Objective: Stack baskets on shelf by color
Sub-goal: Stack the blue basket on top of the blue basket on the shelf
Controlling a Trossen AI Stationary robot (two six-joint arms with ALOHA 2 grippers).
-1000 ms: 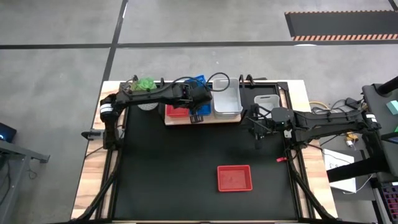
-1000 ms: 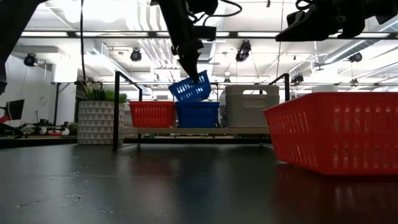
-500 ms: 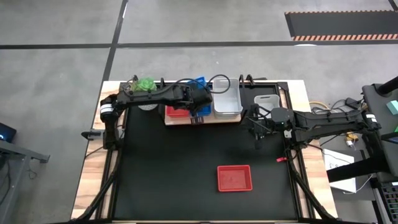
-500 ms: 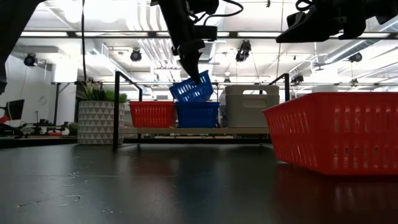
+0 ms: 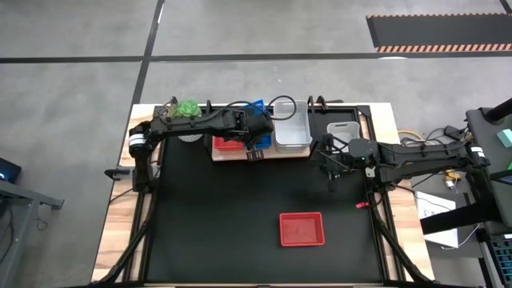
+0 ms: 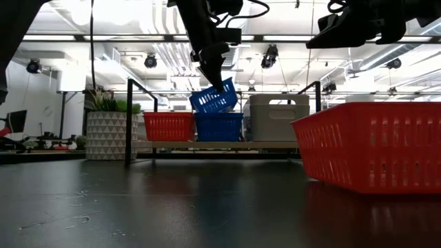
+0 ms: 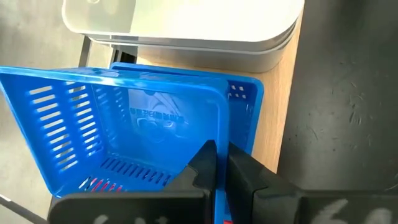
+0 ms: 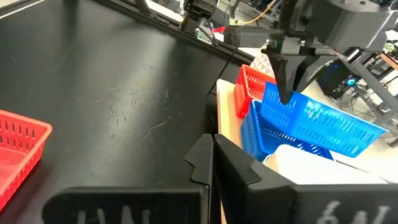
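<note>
At the high view's upper centre, the left end effector (image 6: 219,84) pinches a tilted blue basket (image 6: 213,100) above the shelf's (image 6: 207,145) blue one, while a red basket (image 5: 302,229) waits on the desk (image 5: 216,216), so stacking looks partway done.

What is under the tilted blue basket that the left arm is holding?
Under the tilted blue perforated plastic basket sits another blue perforated basket, on the light-wood shelf board. The left gripper holds the rim; the lower basket's inside is hidden.

I see even, bright overhead light, ceiling lamps (image 6: 150,60) glowing in my low view; soft sheen and faint reflections on the black tabletop (image 6: 172,207); the near red basket (image 6: 368,148) slightly soft, my left wrist fingers (image 7: 208,168) blurred up close; shadows weak
</note>
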